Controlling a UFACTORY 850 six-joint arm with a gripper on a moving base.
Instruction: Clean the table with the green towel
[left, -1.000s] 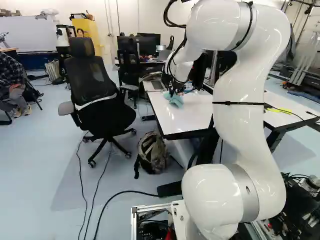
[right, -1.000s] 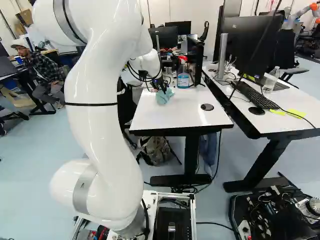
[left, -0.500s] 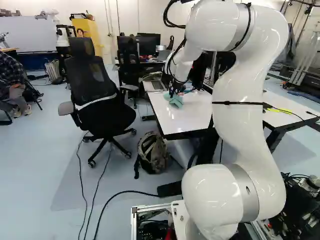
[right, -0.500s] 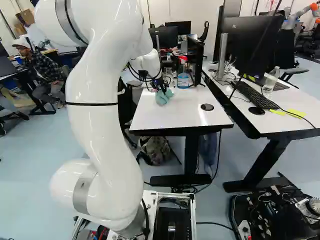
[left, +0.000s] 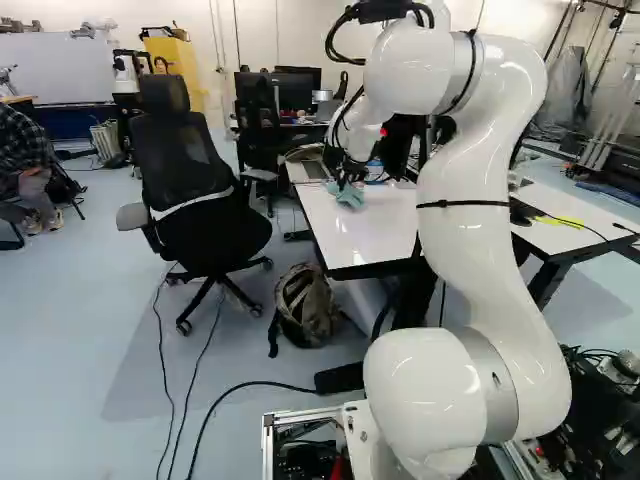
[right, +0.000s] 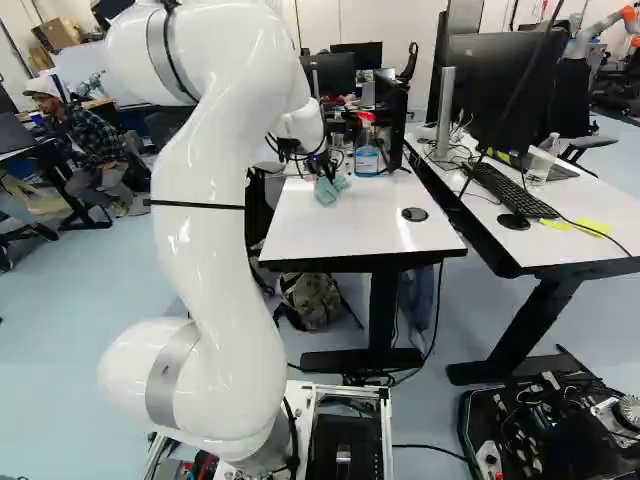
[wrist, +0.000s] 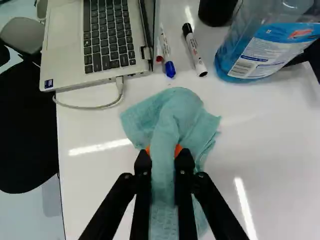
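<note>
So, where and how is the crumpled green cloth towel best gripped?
I'd take the green cloth towel by the raised fold down its middle, coming from above, one finger each side, as the black two-finger gripper holds it now. The fold stands as a narrow ridge; the edges spread flatter on the white table, likely harder to pinch.

I can't read any of the words. Tiny print sits on the blue and white label of the clear plastic bottle with blue liquid, the white marker with a black cap, and the small blue sticker on the silver laptop.
</note>
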